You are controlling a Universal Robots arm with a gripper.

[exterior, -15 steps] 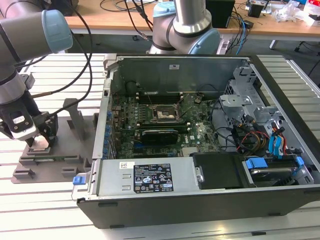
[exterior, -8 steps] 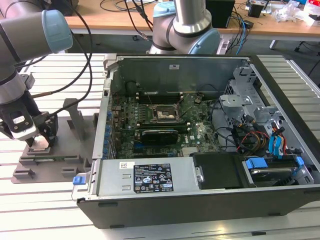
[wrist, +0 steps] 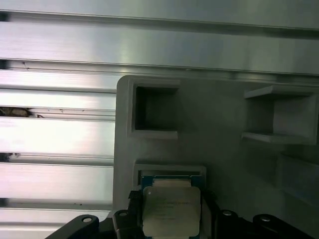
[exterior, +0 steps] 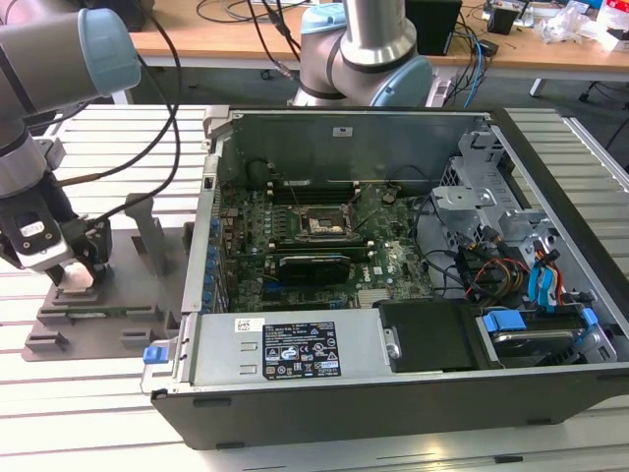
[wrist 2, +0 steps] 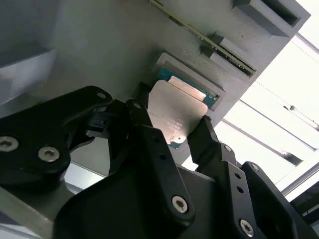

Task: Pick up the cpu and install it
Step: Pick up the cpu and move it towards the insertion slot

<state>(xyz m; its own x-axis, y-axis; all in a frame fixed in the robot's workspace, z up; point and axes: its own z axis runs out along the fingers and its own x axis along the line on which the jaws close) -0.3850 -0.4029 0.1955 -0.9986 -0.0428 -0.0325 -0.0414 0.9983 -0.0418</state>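
The cpu (wrist 2: pixel 175 113) is a flat silver-topped chip with a green rim. It lies at a shallow square pocket of the grey fixture plate (exterior: pixel 128 295) at the exterior view's left. My gripper (exterior: pixel 77 278) is lowered onto it. In both wrist views the black fingers (wrist 2: pixel 145 127) press against two opposite edges of the cpu (wrist: pixel 172 211), so the gripper (wrist 2: pixel 172 127) is shut on it. The motherboard's black socket frame (exterior: pixel 322 224) lies inside the open computer case (exterior: pixel 393 295), well off toward the exterior view's right.
The grey fixture plate (wrist: pixel 219 124) has other recessed pockets (wrist: pixel 152 109) and upright brackets (exterior: pixel 147 236). It rests on a ribbed aluminium table (wrist: pixel 55 144). A second robot arm base (exterior: pixel 364 49) and cables stand behind the case. Drive bays and wiring (exterior: pixel 511 265) fill the case's right side.
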